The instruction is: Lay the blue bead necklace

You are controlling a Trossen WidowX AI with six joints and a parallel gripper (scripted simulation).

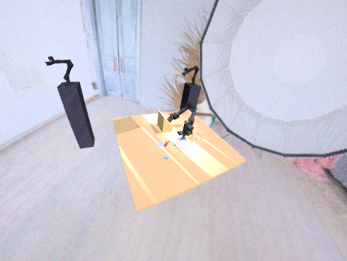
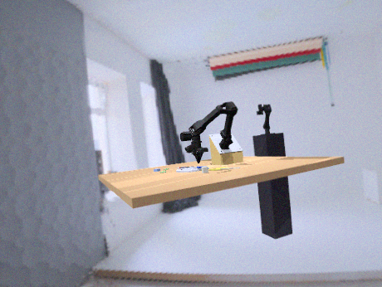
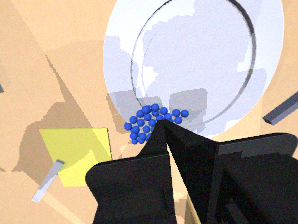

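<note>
The blue bead necklace [image 3: 142, 122] [image 1: 183, 138] lies bunched in a heap over the near left edge of the round bead board in the wrist view, partly on the board and partly past its rim. The white round bead board [image 3: 117, 60] [image 1: 177, 145] [image 2: 186, 170] lies flat; the stretch of its ring groove visible in the wrist view holds no beads, and the part by the heap is hidden. My gripper [image 3: 161, 123] [image 2: 198, 162] is shut, fingertips together, with no bead visibly between them. It points down just above the heap and hides some beads.
A yellow square [image 3: 87, 145] with a grey bar [image 3: 48, 180] lies left of the gripper in the wrist view; a dark bar [image 3: 285, 107] is at right. A sloped box [image 2: 227, 158] [image 1: 164, 122] stands behind. A blue block [image 1: 166, 157] [image 2: 156, 169] and a white cube [image 1: 198, 138] [image 2: 205, 170] are nearby.
</note>
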